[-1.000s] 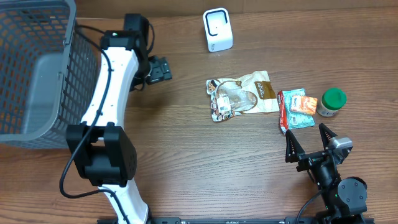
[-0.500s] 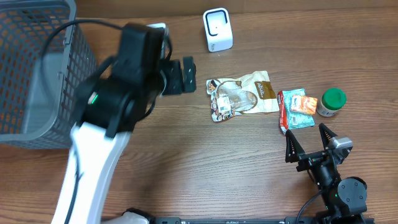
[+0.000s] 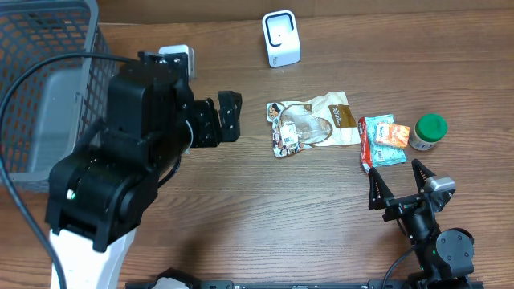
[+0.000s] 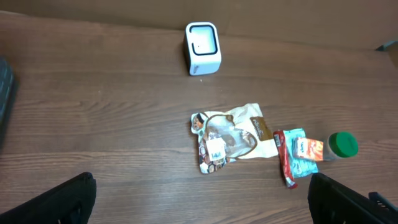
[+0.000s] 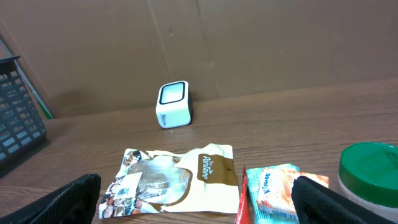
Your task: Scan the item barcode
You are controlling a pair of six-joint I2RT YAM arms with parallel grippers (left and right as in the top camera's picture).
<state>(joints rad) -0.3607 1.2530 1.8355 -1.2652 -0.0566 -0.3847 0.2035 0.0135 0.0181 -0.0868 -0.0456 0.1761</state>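
A gray mesh basket (image 3: 48, 88) stands at the counter's (image 3: 241, 209) left end. The left gripper (image 3: 218, 120) hovers empty, jaws spread. The white scanner (image 3: 281, 38) stands at the back. The cream snack pouch (image 3: 313, 122) lies flat mid-counter, with a brown band, clear window and white barcode label (image 3: 286, 141). Beside it lie a teal tissue pack (image 3: 383, 140) and a green-lidded jar (image 3: 428, 132). The right gripper (image 3: 395, 181) is near them, spread and empty.

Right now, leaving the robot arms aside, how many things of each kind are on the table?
Packets: 3, the beige snack pouch, the teal packet and the small orange packet
Jars: 1, the green-lidded jar
Scanners: 1, the white scanner
Baskets: 1, the grey basket
Total: 6
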